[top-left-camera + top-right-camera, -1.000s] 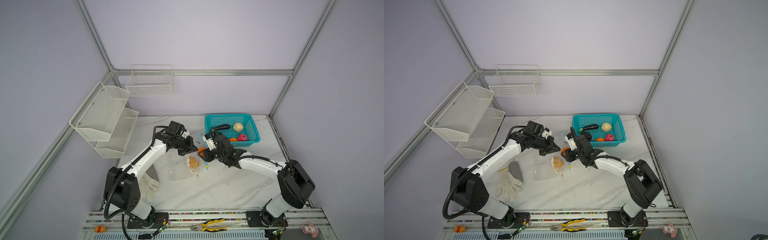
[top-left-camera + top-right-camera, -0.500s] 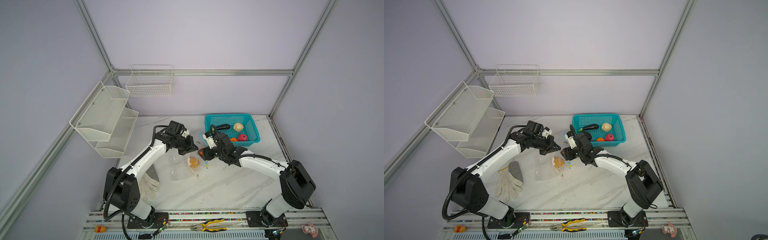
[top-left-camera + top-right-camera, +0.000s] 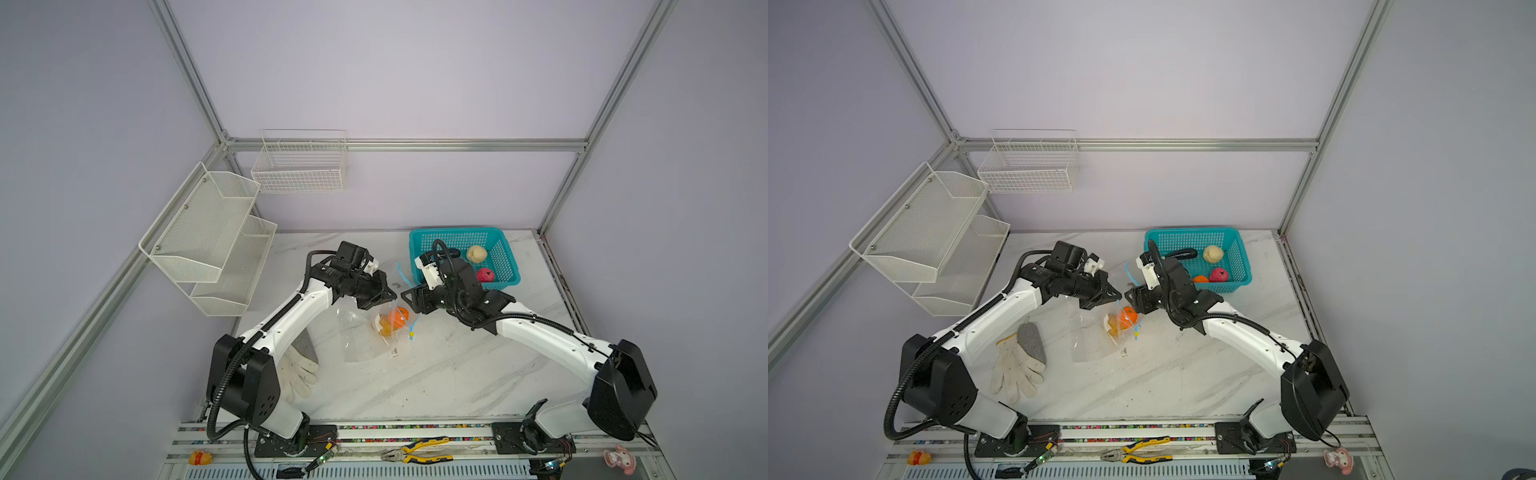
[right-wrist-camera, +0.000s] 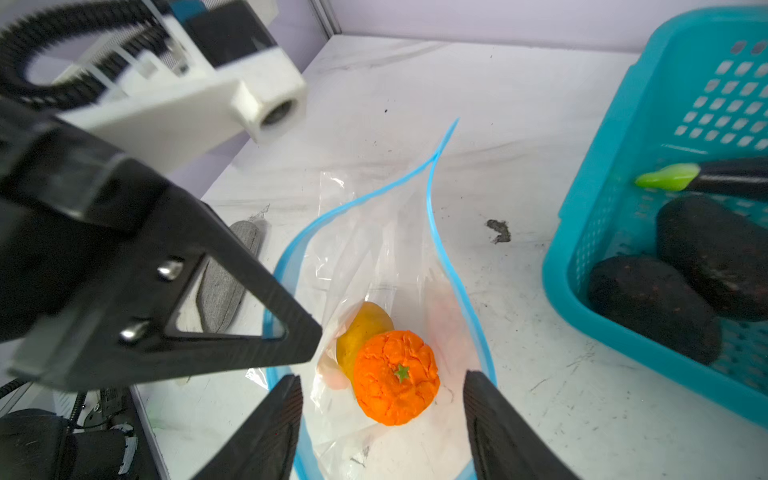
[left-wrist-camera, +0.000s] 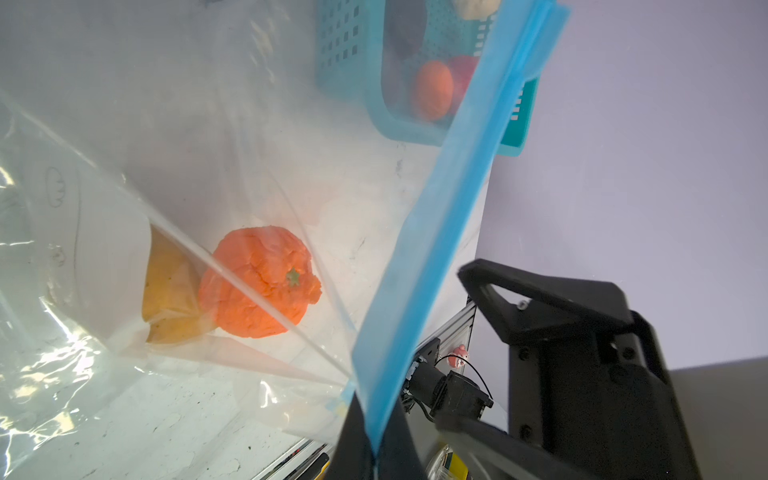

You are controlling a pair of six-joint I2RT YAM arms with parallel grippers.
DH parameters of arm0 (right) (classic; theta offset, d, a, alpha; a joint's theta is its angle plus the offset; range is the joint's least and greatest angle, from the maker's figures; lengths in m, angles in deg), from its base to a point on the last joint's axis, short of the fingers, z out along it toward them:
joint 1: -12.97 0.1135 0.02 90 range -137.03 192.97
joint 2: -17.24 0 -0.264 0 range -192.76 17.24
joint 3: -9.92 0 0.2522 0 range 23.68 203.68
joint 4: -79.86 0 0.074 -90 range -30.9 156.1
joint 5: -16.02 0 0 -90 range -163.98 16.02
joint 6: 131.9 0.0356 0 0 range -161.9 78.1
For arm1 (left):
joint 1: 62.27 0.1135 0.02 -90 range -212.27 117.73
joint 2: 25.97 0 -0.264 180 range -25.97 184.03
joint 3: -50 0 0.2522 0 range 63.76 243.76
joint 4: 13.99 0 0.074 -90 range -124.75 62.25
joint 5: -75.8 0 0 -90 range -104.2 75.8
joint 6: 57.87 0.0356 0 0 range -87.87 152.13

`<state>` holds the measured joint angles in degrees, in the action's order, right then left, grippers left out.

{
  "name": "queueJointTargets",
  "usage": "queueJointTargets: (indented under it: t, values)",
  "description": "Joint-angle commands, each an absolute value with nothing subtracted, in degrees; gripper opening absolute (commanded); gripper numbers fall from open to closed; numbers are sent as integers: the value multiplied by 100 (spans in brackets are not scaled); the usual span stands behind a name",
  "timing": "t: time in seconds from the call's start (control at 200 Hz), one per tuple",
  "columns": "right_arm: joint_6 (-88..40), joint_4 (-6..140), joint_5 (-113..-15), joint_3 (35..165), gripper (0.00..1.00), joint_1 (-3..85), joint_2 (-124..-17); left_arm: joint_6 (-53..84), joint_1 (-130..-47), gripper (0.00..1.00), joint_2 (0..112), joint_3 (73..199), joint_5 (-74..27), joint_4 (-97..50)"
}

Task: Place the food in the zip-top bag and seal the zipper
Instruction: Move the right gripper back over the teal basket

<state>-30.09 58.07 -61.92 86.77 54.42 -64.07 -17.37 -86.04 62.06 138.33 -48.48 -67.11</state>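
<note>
Top views: marble counter (image 3: 436,374) w/ clutter round the work spot. White glove (image 3: 1017,370) + grey pad (image 3: 1032,340) lie nr the front-left corner, beside the left arm's base. Pliers (image 3: 415,451) sit on the rail along the front edge. Small yellow-red toy figure (image 3: 199,457) is at the rail's left end, pink doll (image 3: 619,459) at its right end. White mesh shelf (image 3: 203,237) + wire basket (image 3: 299,166) hang on the walls, well apart from the work. Right arm's wrist hides the near-left corner of the teal basket (image 3: 509,266).

Both arms reach in from the front edge and meet almost tip to tip over the counter's middle. The left gripper (image 3: 388,296) is clamped on the zipper (image 5: 457,174), holding that side of the mouth up; the blue strip runs into its closed jaws. The right gripper (image 3: 404,297) hangs just above the mouth, jaws apart, nothing btwn them.

The zip-top bag (image 3: 357,336) lies mid-counter, mouth gaping under the grippers, slider tab (image 3: 411,333) at the strip's near end. Inside: orange fruit (image 4: 397,382) touching a yellow-orange piece (image 4: 361,328).

Teal basket, far-right corner, holds:
- cream ball (image 3: 476,253)
- pink piece (image 3: 484,275)
- second orange piece (image 3: 1200,279)
- eggplant (image 3: 1183,253)
- two dark black-green lumps (image 4: 652,303)
</note>
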Motion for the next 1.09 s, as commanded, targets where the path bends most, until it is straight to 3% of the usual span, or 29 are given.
queueJointTargets:
  t: [0.0,0.15,0.36,0.71,1.09]
  values:
    - [-3003,5275,-6765,8883,64,5381,-6170,-1700,-8609,0,6085,14040,-4889,-6504]
    - [-3463,4592,-7645,9440,63,4869,-6115,-1573,-8617,0,6113,14092,-4800,-6604]
    - [-3330,4812,-8313,10266,61,3815,-7239,-1456,-8617,0,6086,14023,-4666,-6708]
    - [-3531,5332,-8221,11347,59,2554,-9413,-1103,-8613,0,6328,14331,-4827,-7105]
    - [-3686,5130,-7838,12237,69,1921,-10584,-1111,-8617,0,6367,14374,-4835,-7137]
